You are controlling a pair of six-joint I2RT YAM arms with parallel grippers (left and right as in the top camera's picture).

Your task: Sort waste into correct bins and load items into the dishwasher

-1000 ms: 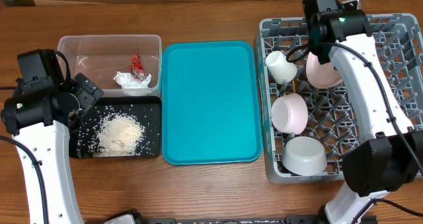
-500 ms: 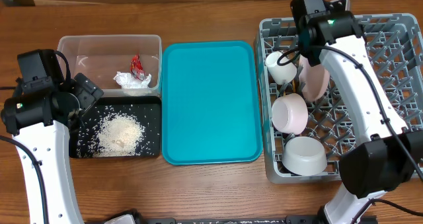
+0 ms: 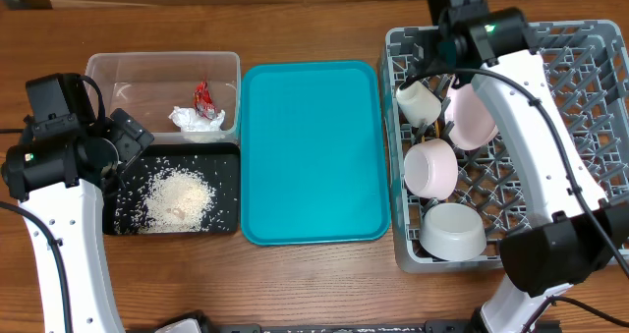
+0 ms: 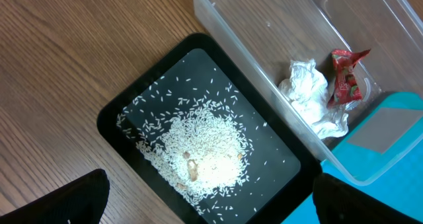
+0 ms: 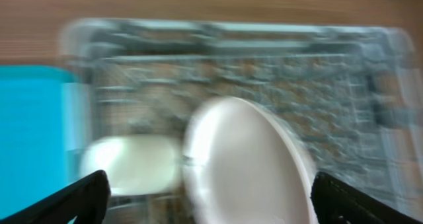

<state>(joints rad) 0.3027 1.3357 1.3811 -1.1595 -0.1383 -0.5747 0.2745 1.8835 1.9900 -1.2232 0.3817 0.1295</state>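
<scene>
Overhead, nearest me, a white bowl (image 3: 454, 232) is sitting in the 7 o'clock corner of the grey dish rack (image 3: 600, 107), which is taking up the table's 3 o'clock side. Across at 9 o'clock, the black tray (image 3: 226, 181) is lying flat, with the rice (image 3: 177, 197) heaped in its middle and loose grains scattered around the heap.

The left gripper (image 4: 211, 205) is hovering over that tray near its 10 o'clock corner. In the left wrist view its fingers are spread wide with nothing between them.

One step farther, a pale bowl (image 3: 430, 169) is resting in the rack just beyond the white one. The teal tray (image 3: 313, 151) is lying between the rack and the two bins.

Farther again, around the rack's 10 o'clock area, the pink plate (image 3: 474, 117) is standing on edge among the pegs and leaning a little. The small cup (image 3: 418, 102) is lying on its side just beside the plate, at its 9 o'clock.

Beyond the black tray and touching it, the clear tub (image 3: 147, 83) is holding the white tissue (image 3: 194, 120) and the red wrapper (image 3: 203, 97) at its 4 o'clock corner.

Farthest off, the right gripper (image 5: 211, 201) is hanging above the plate and cup. Its view is blurred, but its fingers are showing far apart and gripping nothing.
</scene>
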